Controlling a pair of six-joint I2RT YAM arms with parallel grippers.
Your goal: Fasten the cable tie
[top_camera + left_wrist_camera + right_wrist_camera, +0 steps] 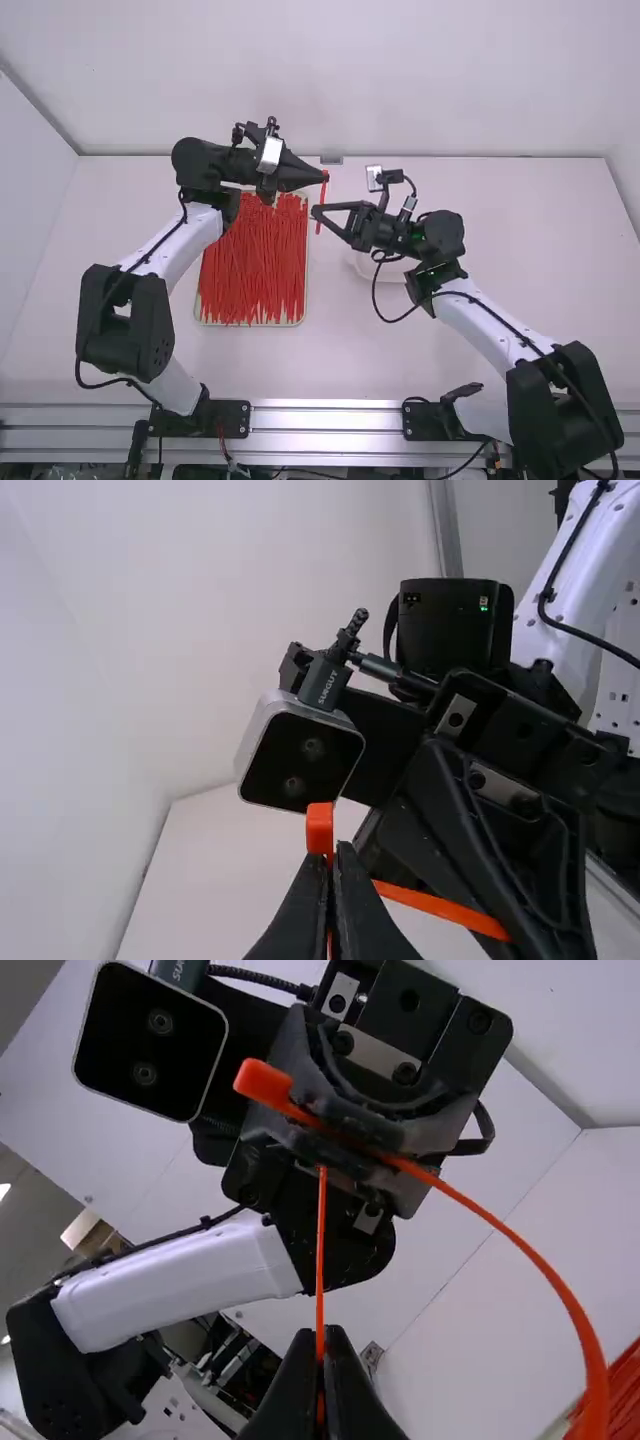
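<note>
A red cable tie [320,212] is held in the air between both grippers, above the right edge of the tray. My left gripper [324,179] is shut just below the tie's square head [319,827]. In the right wrist view the head [262,1080] sticks out beside the left gripper's fingers [345,1125], and the strap curves away in a wide loop [540,1270]. My right gripper [322,1338] is shut on the thin tail end [321,1250], which runs straight up toward the head. From above, the right gripper [315,211] sits just below the left one.
A flat tray [250,322] with a pile of many loose red cable ties [255,260] lies left of the middle. A low white container [365,268] sits under the right arm's wrist. White walls close the table at the back and left.
</note>
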